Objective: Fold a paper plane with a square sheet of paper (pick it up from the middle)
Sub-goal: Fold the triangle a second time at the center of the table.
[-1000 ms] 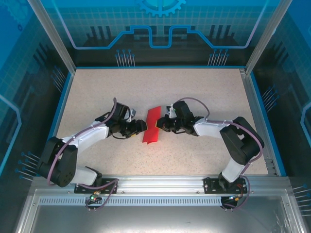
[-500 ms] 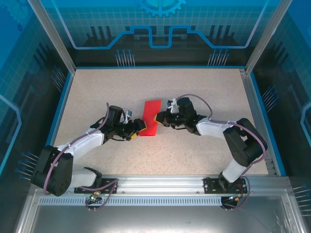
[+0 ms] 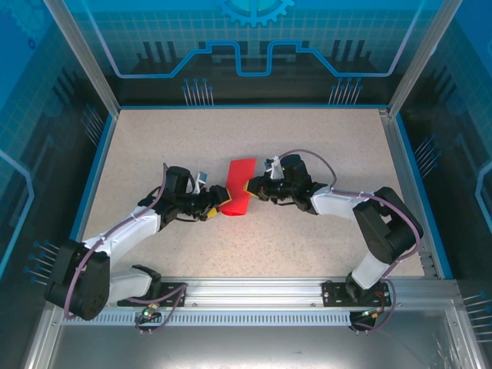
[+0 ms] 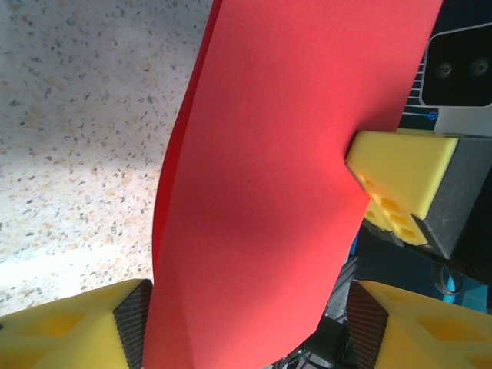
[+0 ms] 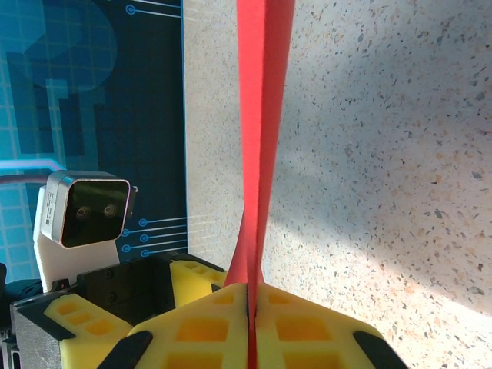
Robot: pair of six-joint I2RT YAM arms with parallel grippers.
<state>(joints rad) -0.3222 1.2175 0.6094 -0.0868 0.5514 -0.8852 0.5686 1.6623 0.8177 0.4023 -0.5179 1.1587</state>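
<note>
Jaws: my right gripper clamps the square sheet of paper, left gripper gapes around it; folded narrow, no dart yet.

A speckled beige table covers the middle of the top view, edged by a thin blue rim. Behind it, along the upper edge, stands a dark blue panel with pale circuit lines and a gear at top centre. Two aluminium posts slant down from the upper corners, one left, one right. A slotted metal rail runs along the bottom, and a grey metal sheet lies below it.
</note>
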